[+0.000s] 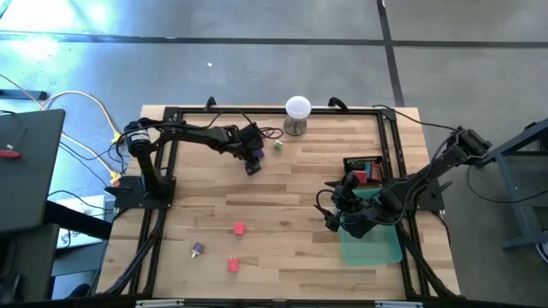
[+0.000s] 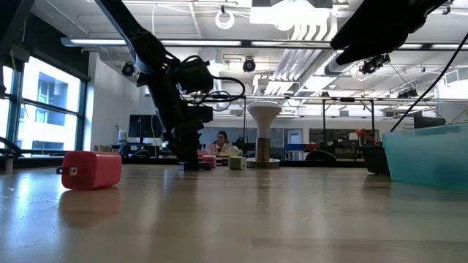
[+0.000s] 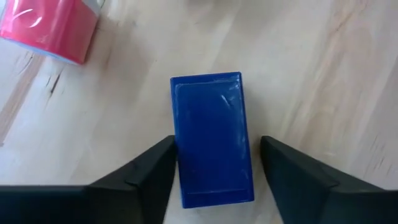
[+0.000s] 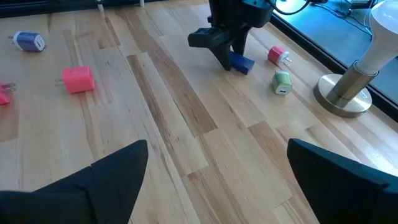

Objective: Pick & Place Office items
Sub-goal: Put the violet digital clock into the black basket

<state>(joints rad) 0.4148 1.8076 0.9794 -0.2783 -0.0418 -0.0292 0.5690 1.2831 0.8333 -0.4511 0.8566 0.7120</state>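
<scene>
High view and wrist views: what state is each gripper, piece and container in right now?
Left gripper: fingers either side of the blue block, one touching, one apart.
Blue block: flat on the table.
Right gripper: open, empty, by the green tray.
Green tray: upright at the right side.
Pale green piece: loose beside the lamp stand.

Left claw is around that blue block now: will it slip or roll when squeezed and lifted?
The blue block looks rigid and flat-sided, so rolling seems unlikely. Its glossy faces may be slightly slippery. It lies lengthwise between the left claw fingers, probably gripping squarely.
</scene>
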